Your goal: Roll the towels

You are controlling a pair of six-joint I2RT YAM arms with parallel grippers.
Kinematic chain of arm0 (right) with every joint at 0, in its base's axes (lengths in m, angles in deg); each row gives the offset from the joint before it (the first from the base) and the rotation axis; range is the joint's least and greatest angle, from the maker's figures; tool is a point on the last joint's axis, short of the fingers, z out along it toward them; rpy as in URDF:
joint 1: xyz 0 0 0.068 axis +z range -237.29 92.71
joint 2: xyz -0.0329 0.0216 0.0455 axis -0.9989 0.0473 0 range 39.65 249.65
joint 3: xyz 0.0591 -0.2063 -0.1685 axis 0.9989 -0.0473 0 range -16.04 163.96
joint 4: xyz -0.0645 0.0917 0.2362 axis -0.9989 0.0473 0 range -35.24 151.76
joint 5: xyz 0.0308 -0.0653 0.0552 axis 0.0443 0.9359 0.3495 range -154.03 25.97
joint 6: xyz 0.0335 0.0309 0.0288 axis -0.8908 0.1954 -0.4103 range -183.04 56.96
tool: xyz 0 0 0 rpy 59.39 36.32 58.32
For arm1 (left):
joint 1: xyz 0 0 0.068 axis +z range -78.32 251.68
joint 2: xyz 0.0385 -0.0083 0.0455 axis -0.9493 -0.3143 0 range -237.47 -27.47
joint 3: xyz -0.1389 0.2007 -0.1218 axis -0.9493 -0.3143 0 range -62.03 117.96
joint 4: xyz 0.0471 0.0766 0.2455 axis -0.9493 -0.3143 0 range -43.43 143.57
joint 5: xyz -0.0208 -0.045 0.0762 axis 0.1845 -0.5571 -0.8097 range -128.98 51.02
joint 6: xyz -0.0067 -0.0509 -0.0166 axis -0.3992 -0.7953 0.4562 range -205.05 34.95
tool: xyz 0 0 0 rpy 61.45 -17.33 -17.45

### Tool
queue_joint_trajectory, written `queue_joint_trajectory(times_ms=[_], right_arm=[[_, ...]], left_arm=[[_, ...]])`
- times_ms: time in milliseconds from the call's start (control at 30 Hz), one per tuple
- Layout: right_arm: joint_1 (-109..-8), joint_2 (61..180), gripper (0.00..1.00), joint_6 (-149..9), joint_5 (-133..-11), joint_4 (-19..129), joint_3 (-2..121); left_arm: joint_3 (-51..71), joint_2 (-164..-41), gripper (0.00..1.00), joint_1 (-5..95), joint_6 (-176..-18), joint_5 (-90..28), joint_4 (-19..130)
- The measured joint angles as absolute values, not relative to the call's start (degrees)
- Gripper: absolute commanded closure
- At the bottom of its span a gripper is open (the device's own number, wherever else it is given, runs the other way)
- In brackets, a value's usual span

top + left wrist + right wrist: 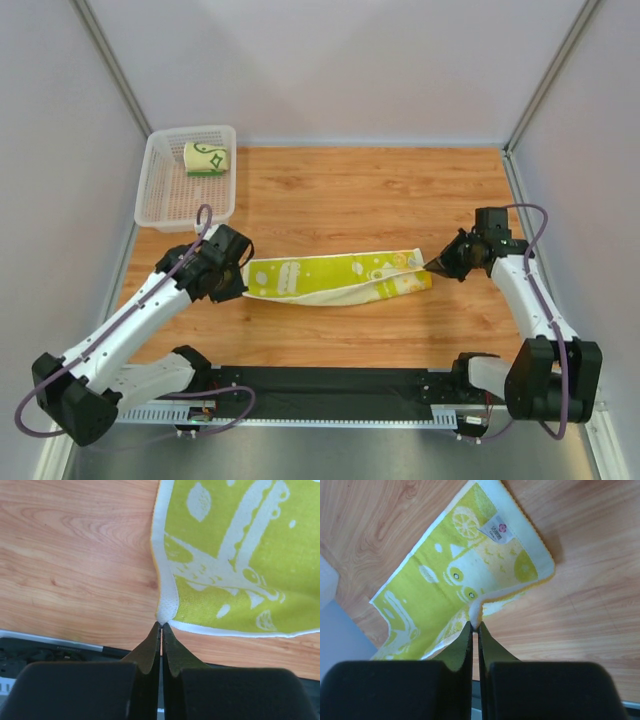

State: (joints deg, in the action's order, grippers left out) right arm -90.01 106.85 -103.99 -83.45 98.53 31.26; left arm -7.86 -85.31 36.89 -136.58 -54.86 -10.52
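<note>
A yellow-green and cream towel (335,277) lies stretched out in a long strip across the middle of the wooden table. My left gripper (243,280) is shut on its left corner; in the left wrist view the tips (161,625) pinch the white edge of the towel (235,555). My right gripper (428,267) is shut on the right corner, and in the right wrist view the tips (475,626) clamp a raised fold of the towel (455,590). A second towel (207,159), cream with green lines, sits rolled inside the white basket (160,200).
The white mesh basket stands at the table's back left corner. A black base rail (330,385) runs along the near edge between the two arm bases. Grey walls close off the left, right and back.
</note>
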Motion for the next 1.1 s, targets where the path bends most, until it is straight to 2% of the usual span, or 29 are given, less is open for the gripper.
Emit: queue_joint_trajectory(times_ms=[433,867,1067,1100], right_arm=[[-90.0,118.3,1.00,-104.1,-83.3,95.4,38.7],[-90.0,125.5,1.00,-105.3,-83.1,93.5,41.5],[-90.0,130.1,0.84,-106.0,-83.1,92.8,43.5],[-90.0,130.7,0.81,-106.0,-83.1,92.7,43.9]], left_arm=[[0.2,-104.9,1.00,45.5,-126.5,-50.1,-6.4],[6.6,-117.8,1.00,49.6,-121.6,-47.6,-5.4],[8.5,-121.2,1.00,53.1,-120.4,-46.5,-5.4],[8.9,-121.7,0.92,53.5,-120.2,-46.4,-5.4]])
